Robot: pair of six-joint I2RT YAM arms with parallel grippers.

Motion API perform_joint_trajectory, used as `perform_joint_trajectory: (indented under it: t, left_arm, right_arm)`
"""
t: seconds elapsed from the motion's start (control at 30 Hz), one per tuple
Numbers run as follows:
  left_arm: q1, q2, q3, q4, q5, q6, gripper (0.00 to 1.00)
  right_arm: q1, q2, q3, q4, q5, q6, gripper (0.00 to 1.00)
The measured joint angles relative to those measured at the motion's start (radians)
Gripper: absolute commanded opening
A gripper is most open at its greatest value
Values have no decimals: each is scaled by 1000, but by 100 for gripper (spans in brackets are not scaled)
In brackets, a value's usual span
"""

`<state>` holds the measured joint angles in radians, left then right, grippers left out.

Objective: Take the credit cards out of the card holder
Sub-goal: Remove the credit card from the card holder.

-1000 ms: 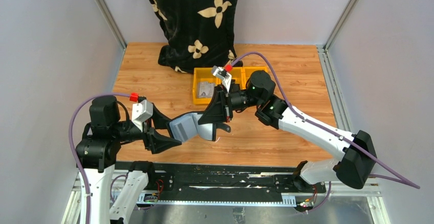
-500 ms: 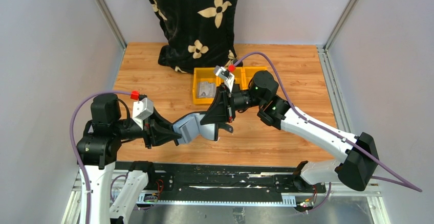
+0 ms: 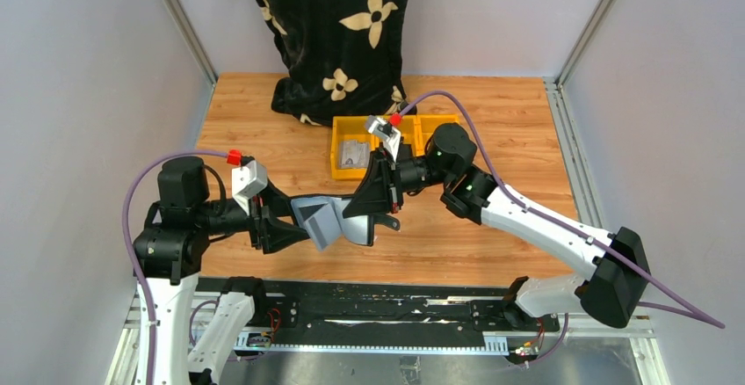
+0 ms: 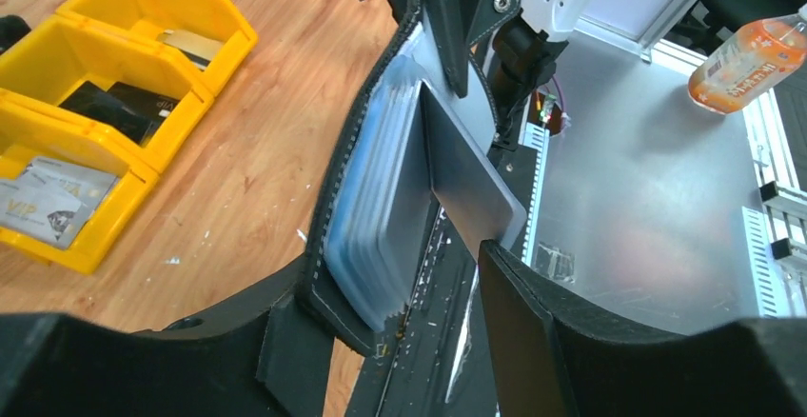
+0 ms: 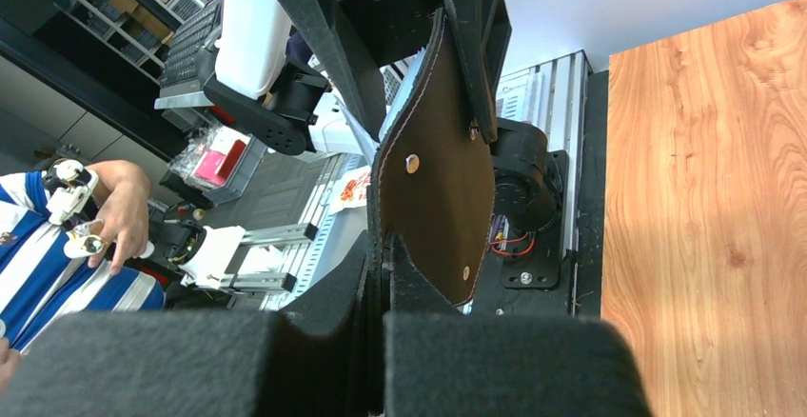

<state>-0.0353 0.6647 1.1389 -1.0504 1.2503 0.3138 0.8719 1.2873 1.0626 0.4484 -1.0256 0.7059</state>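
Note:
The card holder hangs open in the air above the table's front. My right gripper is shut on its right flap; in the right wrist view the fingers pinch the edge of its dark outer side. My left gripper is open at its left flap. In the left wrist view the grey-blue slotted inside lies between my spread fingers. A grey sleeve page sticks out of it, its corner at the right finger. Cards lie in the yellow bins.
Yellow bins stand behind the holder, mid-table, with cards inside. A black flowered bag stands at the back. An orange bottle stands on the metal shelf beyond the table's front edge. A person is off to the side.
My left gripper has barely moved and is still at the holder's left flap. The right gripper has kept its hold and barely moved.

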Motion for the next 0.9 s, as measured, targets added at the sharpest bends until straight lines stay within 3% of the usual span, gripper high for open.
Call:
perform_joint_trajectory:
  t: [0.2, 0.37, 0.57, 0.9]
  left_arm:
    - [0, -4, 0, 0, -5, 0, 62]
    - [0, 0, -1, 0, 44, -1, 74]
    - [0, 12, -6, -1, 102, -8, 75]
    - [0, -12, -68, -1, 83, 1, 49]
  right_arm:
    - [16, 1, 0, 2, -3, 0, 0]
    - [54, 33, 14, 24, -3, 2, 0]
    - [108, 115, 28, 78, 0, 31, 0]
    - [132, 152, 68, 195, 5, 114, 0]
